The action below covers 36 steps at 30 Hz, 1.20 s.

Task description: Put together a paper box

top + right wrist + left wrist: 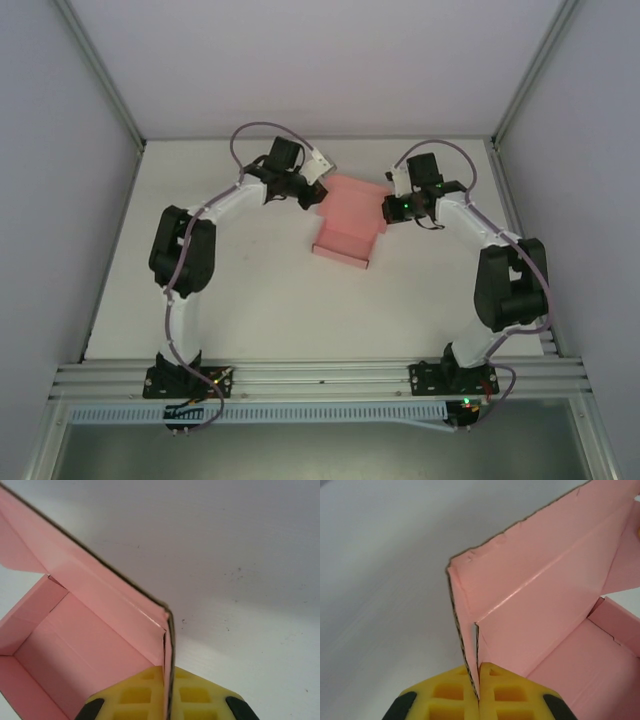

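Left gripper (478, 692) pinched tight on paper box (545, 605) side wall, right gripper (168, 692) clamped on opposite wall

From my overhead feed, the paper box (348, 222) lies on the white desk (270, 300), toward the far side and roughly midway between the two arms. It looks partly folded, with a raised wall along its near edge. My left tool (311, 194) meets the box's far left corner and my right tool (391, 208) meets its far right corner. Both arms bend outward at the elbows and reach in from either side. Their bases sit on the metal rail (320, 378) at the near edge.
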Tool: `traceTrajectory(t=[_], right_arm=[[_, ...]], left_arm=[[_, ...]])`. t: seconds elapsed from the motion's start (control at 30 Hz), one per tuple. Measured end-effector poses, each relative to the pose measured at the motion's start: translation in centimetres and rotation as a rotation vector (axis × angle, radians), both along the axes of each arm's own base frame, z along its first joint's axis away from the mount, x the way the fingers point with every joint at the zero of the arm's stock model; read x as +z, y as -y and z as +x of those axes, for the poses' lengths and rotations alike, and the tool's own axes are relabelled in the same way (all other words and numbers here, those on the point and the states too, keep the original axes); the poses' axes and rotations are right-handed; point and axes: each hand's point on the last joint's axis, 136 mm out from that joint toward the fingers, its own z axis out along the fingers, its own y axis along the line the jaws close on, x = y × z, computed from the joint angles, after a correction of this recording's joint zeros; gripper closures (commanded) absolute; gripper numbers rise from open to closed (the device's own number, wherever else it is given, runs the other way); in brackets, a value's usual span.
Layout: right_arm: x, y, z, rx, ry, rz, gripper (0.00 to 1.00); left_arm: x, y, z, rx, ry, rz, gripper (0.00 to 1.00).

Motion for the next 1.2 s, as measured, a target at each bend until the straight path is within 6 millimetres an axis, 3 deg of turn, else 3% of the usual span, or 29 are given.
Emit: traceTrajectory(t=[0.3,0.57,0.7,0.83,1.03,1.13,1.2], right_arm=[[3.4,-1.6,2.9,-0.252,0.189,-0.053,1.0],[2.6,-3.6,6.5,-0.518,0.254,0.094,1.0],[2.2,-3.9,7.6,-0.582,0.272,0.142,1.0],[2.4,-4.3,7.9,-0.574,0.314,0.149,1.0],[-0.1,-6.0,6.3,-0.496,0.358,0.106,1.0],[-1.6,-6.2,5.2,-0.482,0.374,0.077,1.0],[-1.5,-6.5,5.0,-0.481,0.408,0.071,1.0]], left_arm=[[4.1,-0.1,2.1,0.488,0.195,0.023,1.0],[5.3,-1.3,3.5,0.737,0.221,-0.111,1.0],[4.8,-1.7,4.0,0.772,0.199,-0.171,1.0],[3.0,-2.4,4.3,0.773,0.157,-0.23,1.0],[-0.5,-3.8,3.6,0.743,0.122,-0.289,1.0],[-1.8,-4.1,2.4,0.721,0.113,-0.296,1.0],[-1.8,-4.3,2.2,0.718,0.124,-0.308,1.0]])
